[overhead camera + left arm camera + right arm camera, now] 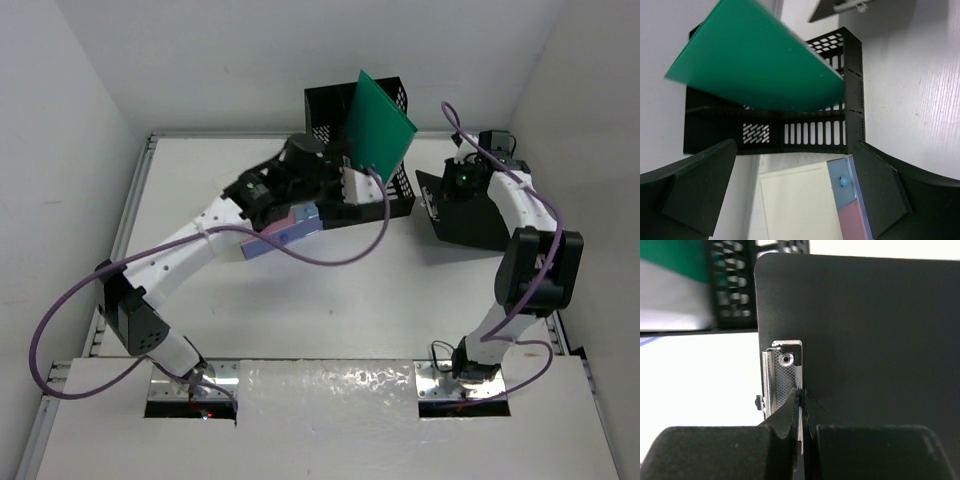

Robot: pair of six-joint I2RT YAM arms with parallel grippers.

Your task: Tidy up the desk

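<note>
The desk (330, 310) is a white tabletop with pale rails. A black mesh file rack (325, 110) stands at its back centre with a green board (380, 120) leaning in it. My left gripper (345, 200) is open just in front of the rack (790, 132), under the green board (755, 65). A small white-topped drawer box (795, 200) with blue and pink drawers lies on the desk left of the rack, well below that gripper. My right gripper (801, 392) is shut on a black clipboard (865, 330) at its metal clip (782, 375), right of the rack (475, 220).
White walls close in the desk on the left, back and right. Purple cables (330, 258) loop off both arms over the desk. A foil-covered strip (330, 385) runs between the arm bases at the near edge. The drawer box (285, 232) lies under the left arm.
</note>
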